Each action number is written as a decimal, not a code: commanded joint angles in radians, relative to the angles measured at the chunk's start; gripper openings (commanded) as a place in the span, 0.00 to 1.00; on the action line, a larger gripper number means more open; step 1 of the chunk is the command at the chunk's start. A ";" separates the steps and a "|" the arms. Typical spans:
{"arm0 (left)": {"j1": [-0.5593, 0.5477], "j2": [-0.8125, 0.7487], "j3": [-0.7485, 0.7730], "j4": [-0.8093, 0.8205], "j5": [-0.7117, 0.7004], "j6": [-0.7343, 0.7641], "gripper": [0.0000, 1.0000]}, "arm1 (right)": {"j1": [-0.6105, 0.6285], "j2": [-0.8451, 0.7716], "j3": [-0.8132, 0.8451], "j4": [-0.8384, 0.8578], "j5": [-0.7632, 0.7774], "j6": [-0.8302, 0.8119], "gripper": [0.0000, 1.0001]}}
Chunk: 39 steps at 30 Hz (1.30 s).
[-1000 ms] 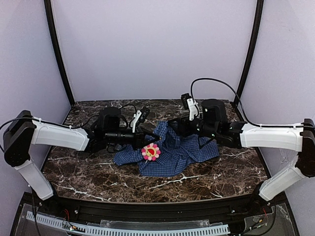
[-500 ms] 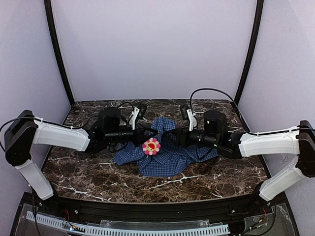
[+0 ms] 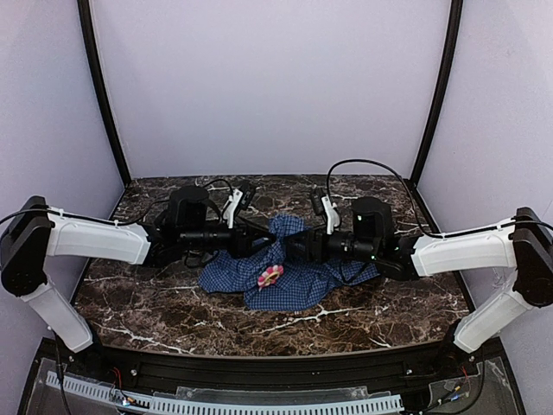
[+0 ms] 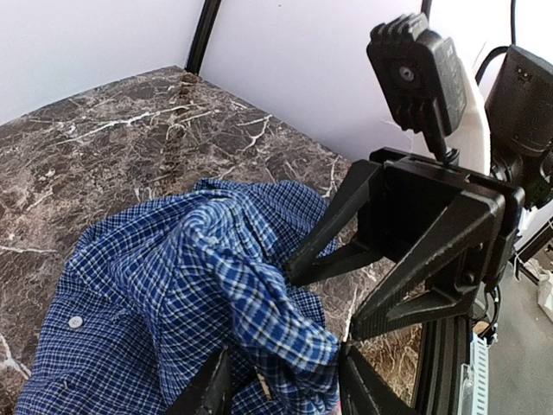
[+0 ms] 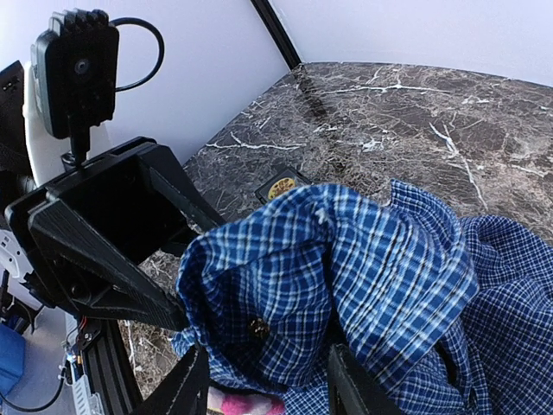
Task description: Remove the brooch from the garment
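Shirt (image 3: 304, 281) bunched at centre, brooch (image 3: 270, 275) on it, left gripper (image 4: 285, 391) part open around cloth, right gripper (image 5: 259, 391) grip unclear

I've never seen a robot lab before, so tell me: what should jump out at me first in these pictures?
A crumpled blue-and-white checked shirt lies in the middle of the dark marble table, with a pink flower-shaped brooch bright on its near fold. The black left gripper and black right gripper meet over it from opposite sides, bunched cloth between each one's fingers.
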 commanded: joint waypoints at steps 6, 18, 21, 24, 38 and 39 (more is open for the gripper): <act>-0.014 -0.012 0.025 -0.129 0.071 0.037 0.67 | 0.007 0.028 0.001 0.056 0.015 0.000 0.39; -0.080 0.057 0.074 -0.206 0.030 0.072 0.85 | 0.009 0.089 0.032 0.077 -0.008 0.000 0.14; -0.090 0.090 0.092 -0.223 -0.014 0.064 0.82 | 0.009 0.094 0.035 0.082 -0.009 0.000 0.06; -0.092 0.111 0.106 -0.224 -0.067 0.045 0.78 | 0.011 0.094 0.040 0.079 -0.007 -0.003 0.01; -0.056 0.027 0.115 -0.180 0.093 0.075 0.01 | -0.021 0.031 0.090 -0.031 0.132 -0.120 0.00; -0.046 0.019 0.120 -0.187 0.117 0.080 0.01 | -0.030 0.027 0.105 -0.038 0.130 -0.137 0.00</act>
